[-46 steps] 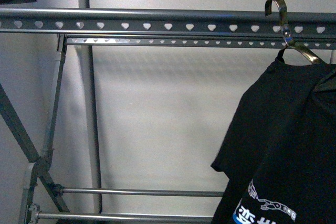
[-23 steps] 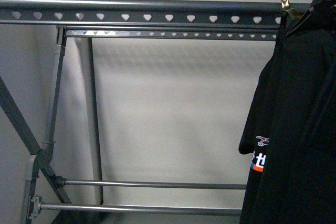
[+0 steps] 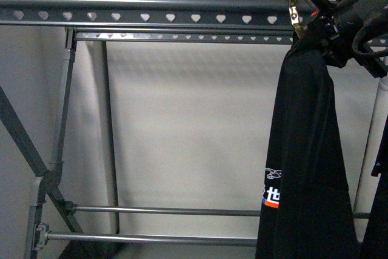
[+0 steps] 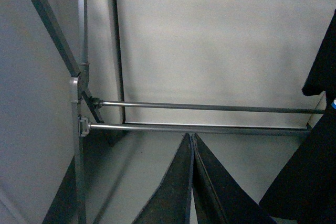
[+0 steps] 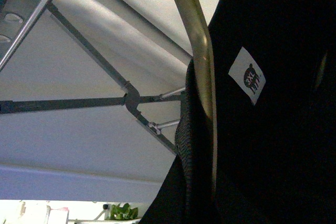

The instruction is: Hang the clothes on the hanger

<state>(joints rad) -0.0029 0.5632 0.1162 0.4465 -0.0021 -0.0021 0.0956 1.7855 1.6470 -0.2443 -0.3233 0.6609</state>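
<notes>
The clothes (image 3: 306, 150), a black T-shirt with a white, blue and orange print, hang edge-on from a brass-hooked clothes hanger (image 3: 293, 8) at the upper right of the front view. My right gripper (image 3: 330, 34) is shut on the clothes hanger by its hook, level with the rack's top rail. The drying rack (image 3: 145, 19) shows its grey rails with heart-shaped holes across the top. In the right wrist view the clothes (image 5: 262, 129) and the brass bar (image 5: 199, 51) fill the right side. My left gripper (image 4: 192, 142) is shut and empty, low before the rack's crossbars (image 4: 199, 128).
The rack's diagonal legs (image 3: 24, 144) and an upright post (image 3: 104, 119) stand at the left, with two low crossbars (image 3: 163, 211). Another dark garment (image 3: 377, 235) hangs at the far right edge. A plain wall lies behind.
The clothes have swung left and turned edge-on. My right gripper has come into view at the top right, holding their hanger beside the top rail. The hook has moved left.
</notes>
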